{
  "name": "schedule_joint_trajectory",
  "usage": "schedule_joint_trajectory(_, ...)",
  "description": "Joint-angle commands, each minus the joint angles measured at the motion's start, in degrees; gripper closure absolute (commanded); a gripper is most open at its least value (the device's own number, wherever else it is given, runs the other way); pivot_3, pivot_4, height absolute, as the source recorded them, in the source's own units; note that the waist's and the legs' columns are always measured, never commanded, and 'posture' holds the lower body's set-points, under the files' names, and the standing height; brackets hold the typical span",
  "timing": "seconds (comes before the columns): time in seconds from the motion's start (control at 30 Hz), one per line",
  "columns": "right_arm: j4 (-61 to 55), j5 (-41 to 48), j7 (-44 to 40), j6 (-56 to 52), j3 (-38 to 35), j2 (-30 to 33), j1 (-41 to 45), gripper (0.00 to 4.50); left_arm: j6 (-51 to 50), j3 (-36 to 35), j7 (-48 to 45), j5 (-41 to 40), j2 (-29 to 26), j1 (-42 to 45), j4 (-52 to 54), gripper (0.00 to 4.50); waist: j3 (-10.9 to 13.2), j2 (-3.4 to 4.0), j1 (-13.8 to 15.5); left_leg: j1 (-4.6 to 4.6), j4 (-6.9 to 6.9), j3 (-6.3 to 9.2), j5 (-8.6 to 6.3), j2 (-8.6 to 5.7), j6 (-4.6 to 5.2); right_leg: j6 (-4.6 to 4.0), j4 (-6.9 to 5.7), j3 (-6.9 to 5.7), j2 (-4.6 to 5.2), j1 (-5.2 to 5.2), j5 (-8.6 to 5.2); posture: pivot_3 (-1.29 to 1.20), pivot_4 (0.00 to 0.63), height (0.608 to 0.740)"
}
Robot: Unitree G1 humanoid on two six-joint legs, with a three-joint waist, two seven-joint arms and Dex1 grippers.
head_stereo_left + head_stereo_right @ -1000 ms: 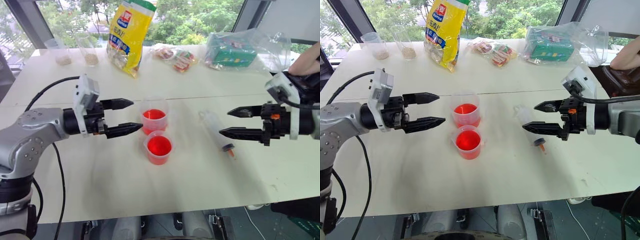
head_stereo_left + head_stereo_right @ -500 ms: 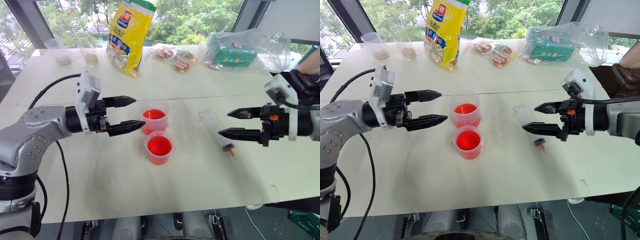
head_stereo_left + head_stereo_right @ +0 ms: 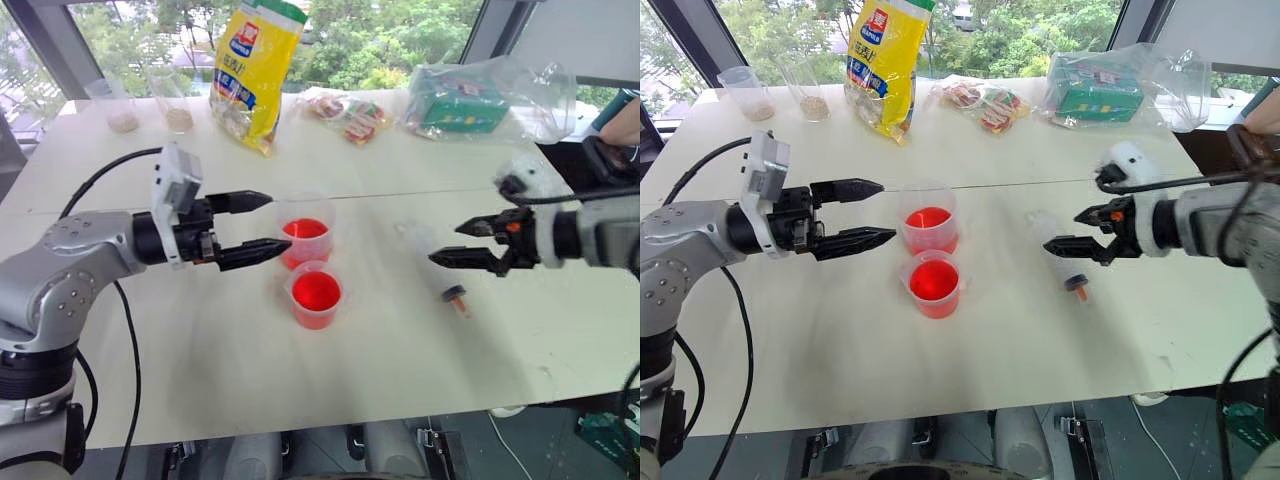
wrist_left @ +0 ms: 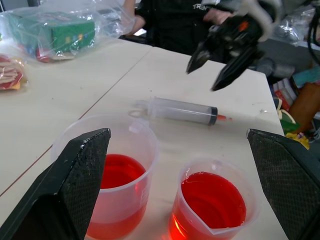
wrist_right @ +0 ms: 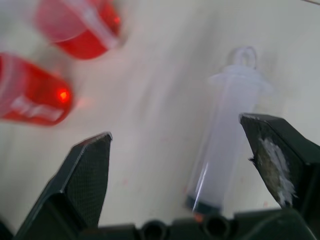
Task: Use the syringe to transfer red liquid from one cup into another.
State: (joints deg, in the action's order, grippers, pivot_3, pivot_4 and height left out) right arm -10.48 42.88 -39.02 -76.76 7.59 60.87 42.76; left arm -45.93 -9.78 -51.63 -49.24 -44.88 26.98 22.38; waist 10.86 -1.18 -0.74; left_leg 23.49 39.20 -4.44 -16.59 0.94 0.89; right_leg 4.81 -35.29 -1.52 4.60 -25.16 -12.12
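Note:
Two clear cups of red liquid stand mid-table: a far cup (image 3: 306, 232) and a near cup (image 3: 317, 295). The clear syringe (image 3: 432, 262) lies flat to their right, its orange tip (image 3: 461, 306) toward the table's front. My right gripper (image 3: 447, 243) hovers open just above the syringe's barrel, tilted down, apart from it; the right wrist view shows the syringe (image 5: 227, 135) between its spread fingers. My left gripper (image 3: 270, 222) is open and level, pointing at the far cup from the left, with nothing held.
At the back of the table stand a yellow snack bag (image 3: 253, 70), small packets (image 3: 347, 112), a bagged green box (image 3: 460, 100) and two clear cups of grains (image 3: 123, 103). A person's arm (image 3: 623, 118) shows at the far right edge.
My right gripper has moved forward and down toward the syringe, tilting downward. The left gripper and both cups stay put.

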Motion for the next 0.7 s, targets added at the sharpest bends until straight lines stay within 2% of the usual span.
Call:
schedule_joint_trajectory(0.03, 7.8, -7.9, -0.7, 3.6, 6.2, -2.4, 4.3, 0.06, 1.6, -0.3, 1.1, 0.3, 1.1, 0.1, 1.1, 0.00, 0.0, 0.00, 0.0, 0.01, 0.00, -0.01, 0.00, 0.00, 0.00, 0.01, 0.00, 0.00, 0.00, 0.00, 0.00, 0.00, 0.150, 0.740)
schedule_joint_trajectory(0.27, 21.8, -18.8, -6.7, 10.6, 16.0, -8.4, 9.5, 0.06, 2.5, -1.1, 3.7, 0.6, 2.9, -2.7, 3.6, 0.00, 0.0, 0.00, 0.1, 0.04, -0.01, 0.00, -0.01, -0.02, 0.02, 0.21, 0.01, -0.01, 0.01, -0.01, 0.12, 0.00, 0.150, 0.740)
schedule_joint_trajectory(0.57, 26.0, -27.0, -11.8, 14.7, 20.1, -13.7, 9.9, 0.06, 2.5, -2.1, 6.9, -0.3, 3.5, -4.6, 6.2, 0.00, 0.0, -0.01, 0.0, -0.01, 0.01, 0.02, 0.00, -0.01, 0.00, 0.21, -0.04, -0.03, 0.00, 0.04, 0.13, 0.00, 0.150, 0.740)
schedule_joint_trajectory(0.63, 26.2, -28.6, -12.5, 15.2, 20.9, -14.8, 9.7, 0.57, 2.4, -2.6, 7.2, -0.7, 3.4, -4.9, 6.3, 0.00, 0.0, -0.03, -0.2, -0.07, 0.01, 0.02, 0.00, -0.01, 0.00, 0.21, -0.05, -0.03, -0.01, 0.08, 0.13, 0.00, 0.150, 0.740)
schedule_joint_trajectory(0.7, 26.4, -29.3, -13.3, 14.4, 20.5, -15.7, 9.7, 1.31, 3.0, -2.8, 7.2, -0.4, 3.3, -5.4, 5.9, 0.00, 0.0, -0.03, -0.2, -0.12, 0.01, 0.02, 0.01, 0.00, -0.01, 0.21, -0.07, -0.03, -0.02, 0.12, 0.13, 0.00, 0.150, 0.740)
